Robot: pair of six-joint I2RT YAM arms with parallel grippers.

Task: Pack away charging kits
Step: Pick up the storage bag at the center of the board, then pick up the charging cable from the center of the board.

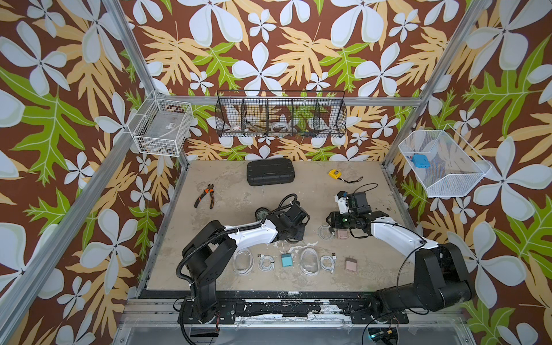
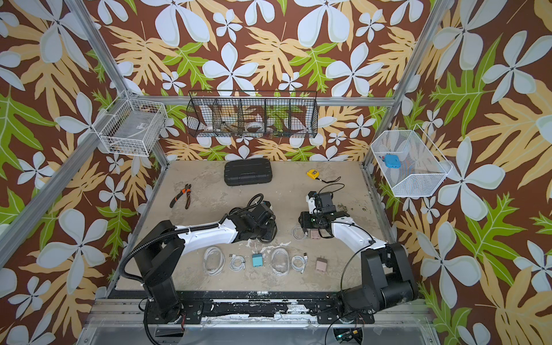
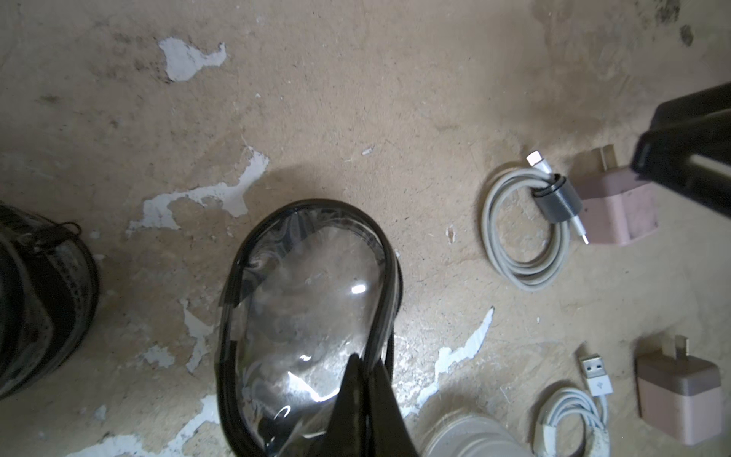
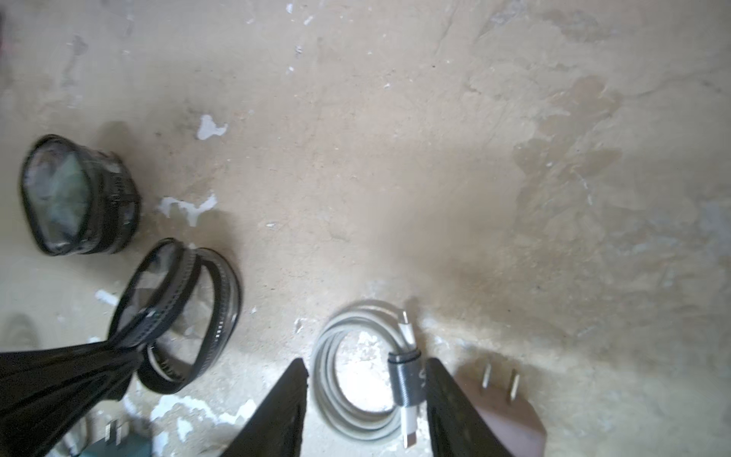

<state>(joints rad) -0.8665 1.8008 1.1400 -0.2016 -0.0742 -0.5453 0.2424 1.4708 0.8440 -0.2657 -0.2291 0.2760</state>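
Left wrist view: clear, black-rimmed oval case (image 3: 308,300) in tight-shut left hand (image 3: 366,362); right hand (image 4: 367,362) open astride cable (image 4: 325,376).

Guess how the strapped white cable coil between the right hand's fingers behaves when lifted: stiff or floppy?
Probably keeps its ring shape: a grey strap binds the cable coil on one side. The unstrapped loops look loose, so they'd likely sag or fan out. The right hand straddles it across the ring; squeezing there may just flatten it.

table (image 1: 313,206) (scuffed) | cables (image 1: 266,264), plugs (image 1: 286,260), oval cases (image 1: 243,261) | pliers (image 1: 206,195), tape measure (image 1: 334,174), black case (image 1: 270,172)
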